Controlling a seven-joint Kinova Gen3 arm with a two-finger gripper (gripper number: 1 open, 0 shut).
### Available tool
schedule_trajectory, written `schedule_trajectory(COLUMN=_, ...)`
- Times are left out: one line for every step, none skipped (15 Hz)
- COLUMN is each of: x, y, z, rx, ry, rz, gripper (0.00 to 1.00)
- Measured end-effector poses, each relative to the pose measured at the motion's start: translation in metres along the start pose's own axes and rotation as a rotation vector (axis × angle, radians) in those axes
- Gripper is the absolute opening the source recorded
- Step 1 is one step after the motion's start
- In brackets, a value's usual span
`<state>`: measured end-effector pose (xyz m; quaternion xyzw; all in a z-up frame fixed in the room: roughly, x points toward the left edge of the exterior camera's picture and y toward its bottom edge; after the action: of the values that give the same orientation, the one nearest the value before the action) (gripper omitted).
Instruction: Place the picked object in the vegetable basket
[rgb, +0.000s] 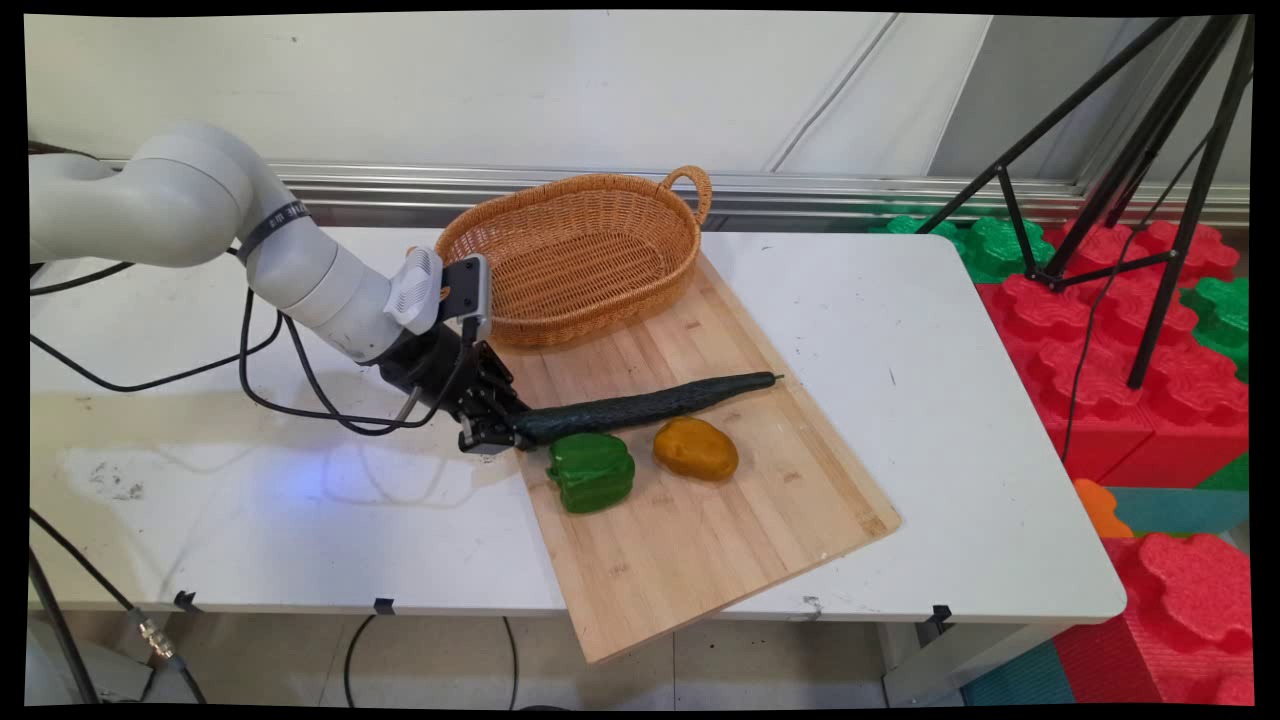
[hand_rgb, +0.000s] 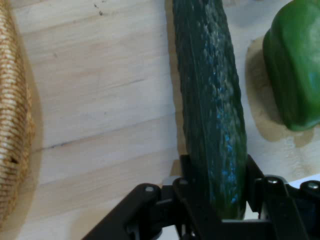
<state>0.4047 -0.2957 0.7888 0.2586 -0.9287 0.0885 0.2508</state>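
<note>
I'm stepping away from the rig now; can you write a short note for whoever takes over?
End effector: shut on the cucumber's near end, low over the cutting board's left edge.
Cucumber: lies across the board, stem end pointing away from the arm.
Green bell pepper and potato: on the board beside the cucumber, apart from each other.
Wicker basket: at the board's far end, nothing visible inside it.

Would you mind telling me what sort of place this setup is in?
Probably a robotics lab staged as a kitchen: a long dark green cucumber and a woven wicker basket sit on a wooden cutting board, with a black tripod and red and green foam blocks beside the table.
</note>
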Motion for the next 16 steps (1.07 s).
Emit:
schedule_trajectory(x=0.0, y=0.0, z=0.0, rx=0.001, ry=0.003, rz=-0.001, gripper=0.0)
schedule_trajectory(x=0.0, y=0.0, z=-0.001, rx=0.001, ry=0.006, rz=-0.003, gripper=0.0)
schedule_trajectory(x=0.0, y=0.0, z=-0.003, rx=0.002, ry=0.01, rz=-0.008, gripper=0.0)
schedule_trajectory(x=0.0, y=0.0, z=-0.005, rx=0.004, ry=0.014, rz=-0.013, gripper=0.0)
schedule_trajectory(x=0.0, y=0.0, z=-0.008, rx=0.007, ry=0.021, rz=-0.019, gripper=0.0)
schedule_trajectory(x=0.001, y=-0.001, z=-0.012, rx=0.007, ry=0.029, rz=-0.024, gripper=0.0)
schedule_trajectory(x=0.002, y=-0.001, z=-0.016, rx=0.006, ry=0.036, rz=-0.027, gripper=0.0)
schedule_trajectory(x=0.003, y=-0.001, z=-0.019, rx=0.004, ry=0.041, rz=-0.028, gripper=0.0)
schedule_trajectory(x=0.003, y=0.0, z=-0.025, rx=0.001, ry=0.048, rz=-0.028, gripper=0.0)
schedule_trajectory(x=0.004, y=0.0, z=-0.029, rx=-0.001, ry=0.052, rz=-0.028, gripper=0.0)
schedule_trajectory(x=0.004, y=0.0, z=-0.036, rx=-0.004, ry=0.058, rz=-0.027, gripper=0.0)
schedule_trajectory(x=0.004, y=0.0, z=-0.045, rx=-0.007, ry=0.064, rz=-0.026, gripper=0.0)
schedule_trajectory(x=0.004, y=0.0, z=-0.054, rx=-0.009, ry=0.07, rz=-0.026, gripper=0.0)
schedule_trajectory(x=0.004, y=-0.001, z=-0.061, rx=-0.01, ry=0.075, rz=-0.026, gripper=0.0)
schedule_trajectory(x=0.004, y=-0.002, z=-0.069, rx=-0.009, ry=0.08, rz=-0.028, gripper=0.0)
schedule_trajectory(x=0.004, y=-0.003, z=-0.078, rx=-0.008, ry=0.088, rz=-0.031, gripper=0.0)
